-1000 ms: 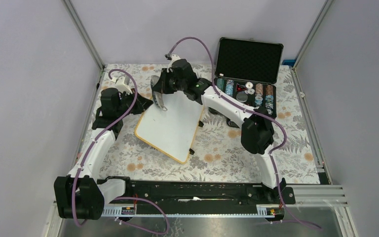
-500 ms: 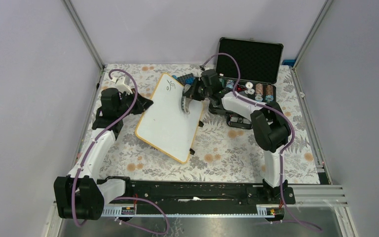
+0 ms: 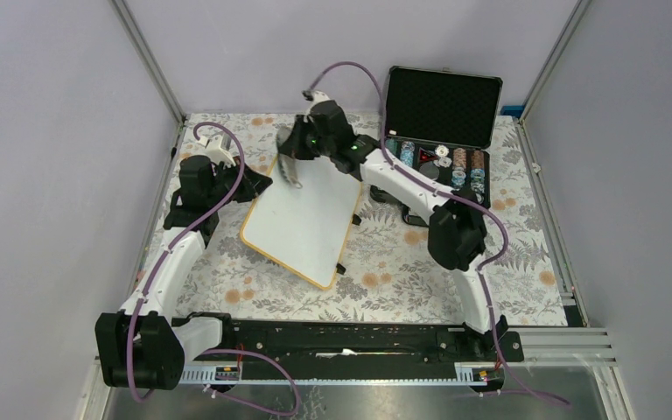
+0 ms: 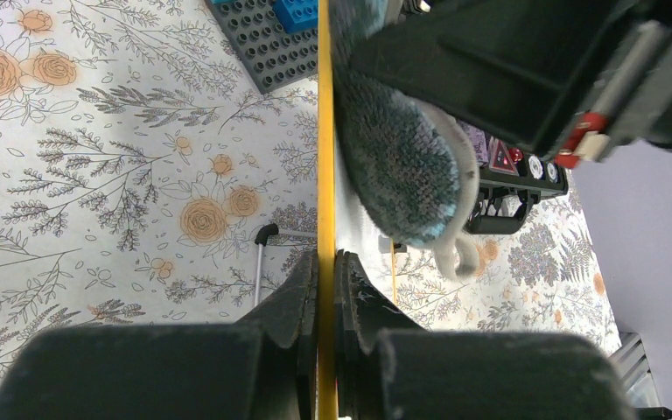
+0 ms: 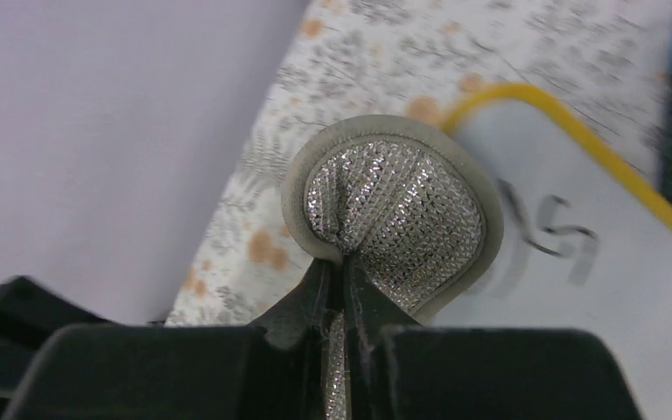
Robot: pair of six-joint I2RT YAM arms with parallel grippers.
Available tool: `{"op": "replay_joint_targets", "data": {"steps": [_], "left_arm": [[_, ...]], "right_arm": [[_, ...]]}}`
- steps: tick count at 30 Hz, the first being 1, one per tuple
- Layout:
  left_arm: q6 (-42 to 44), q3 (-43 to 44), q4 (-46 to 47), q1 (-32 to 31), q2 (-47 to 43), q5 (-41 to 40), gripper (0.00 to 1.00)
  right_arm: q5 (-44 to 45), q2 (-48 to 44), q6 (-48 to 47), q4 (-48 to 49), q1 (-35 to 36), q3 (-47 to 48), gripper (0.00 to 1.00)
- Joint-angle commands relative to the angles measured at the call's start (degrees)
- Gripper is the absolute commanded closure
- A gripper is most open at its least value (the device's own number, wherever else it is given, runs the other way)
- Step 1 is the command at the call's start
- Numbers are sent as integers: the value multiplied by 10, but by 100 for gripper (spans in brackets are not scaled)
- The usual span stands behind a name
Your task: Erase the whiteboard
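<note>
The whiteboard [image 3: 302, 219] lies slanted in mid-table, white with an orange-yellow rim. My left gripper [image 3: 254, 185] is shut on its left rim [image 4: 325, 131], with a jaw on each side of the edge [image 4: 325, 262]. My right gripper [image 3: 290, 164] is shut on a round wiping pad [image 5: 394, 214], silver mesh on one face and blue-grey terry on the other [image 4: 402, 166]. It holds the pad over the board's far left corner. Black handwriting [image 5: 542, 236] shows on the board just right of the pad. The right arm hides that corner in the top view.
An open black chip case [image 3: 442, 131] with poker chips stands at the back right. A grey studded baseplate with a blue brick [image 4: 276, 39] lies beyond the board's far edge. Frame posts and walls close in the left, right and back sides.
My right gripper with the pad swung right across the board's far end, baring the handwriting, and has now swung back to the far left corner. The left gripper and board have not moved.
</note>
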Motion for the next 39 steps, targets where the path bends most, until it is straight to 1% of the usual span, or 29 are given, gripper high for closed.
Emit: {"op": "replay_joint_targets", "data": {"steps": [1, 3, 5, 7, 11, 13, 15, 17, 20, 22, 29, 34, 36, 39], "left_arm": [[14, 2, -31, -28, 5, 61, 100], [16, 3, -34, -28, 6, 58, 100], [16, 3, -36, -28, 5, 57, 100], [16, 3, -36, -29, 3, 57, 100], [15, 4, -36, -29, 4, 60, 100], [15, 5, -36, -29, 5, 62, 100], [14, 5, -36, -29, 4, 63, 100], [14, 5, -36, -29, 4, 64, 100], [14, 5, -36, -29, 3, 64, 100], [14, 5, -36, -29, 5, 63, 100], [16, 5, -35, -29, 7, 62, 100], [16, 5, -35, -30, 8, 66, 100], [17, 4, -35, -31, 6, 62, 100], [17, 6, -37, -31, 9, 64, 100]], "right_arm": [[-30, 62, -7, -46, 20, 122, 100], [-28, 78, -2, -62, 11, 135, 100], [-28, 75, 7, -59, -3, 107, 100], [-30, 59, 20, -34, -19, 49, 100], [-42, 2, 54, 81, -60, -129, 100], [-43, -12, 62, 106, -78, -192, 100], [-33, -16, 57, 102, -89, -223, 100], [-20, -15, 47, 88, -91, -232, 100], [-30, -9, 46, 80, -89, -211, 100], [-29, -7, 42, 69, -80, -178, 100], [-16, 36, 3, -4, -20, 9, 100], [-27, 96, -5, -65, -6, 140, 100], [-20, 110, -8, -82, -7, 162, 100], [7, 107, -23, -86, -13, 137, 100]]}}
